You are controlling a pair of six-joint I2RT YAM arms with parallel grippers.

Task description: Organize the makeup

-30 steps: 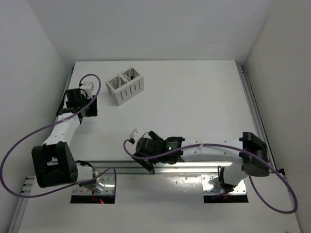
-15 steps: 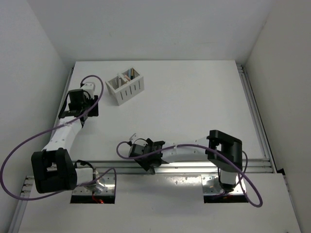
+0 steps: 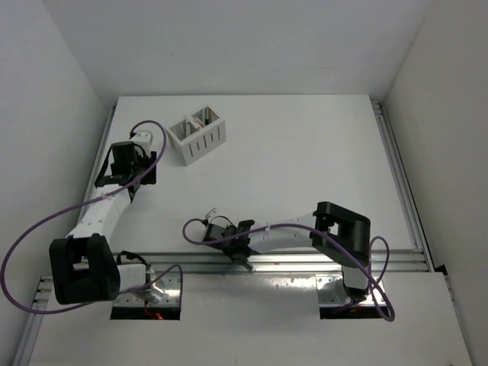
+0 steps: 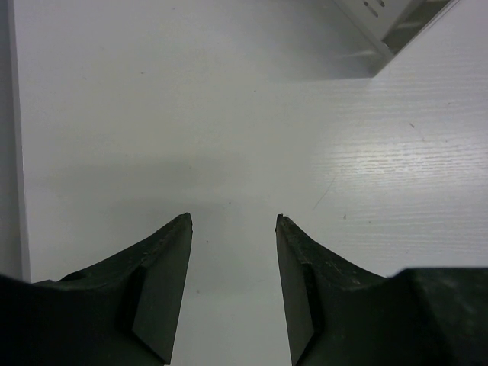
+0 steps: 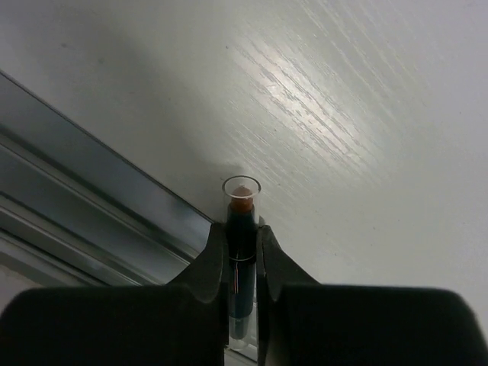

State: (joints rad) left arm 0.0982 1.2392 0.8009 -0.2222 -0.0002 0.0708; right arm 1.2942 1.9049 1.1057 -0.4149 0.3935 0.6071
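A: Nearest?
B: The right hand (image 5: 241, 227) clamps a clear-capped stick (image 5: 241, 202) just beside the rail (image 5: 91, 191).
A: Farther?
B: The left hand (image 4: 232, 221) hangs half-spread, empty, above the surface (image 4: 152, 114); other sticks (image 3: 200, 118) stand in the slotted box (image 3: 206, 141).

We see the left gripper (image 4: 232, 219) with its two dark fingers standing apart, the gap between them showing only the white table (image 4: 191, 99). At the top right a corner of the white slotted box (image 4: 389, 19) juts in, well apart from the fingertips. A grey strip (image 4: 9, 152) runs down the left edge.
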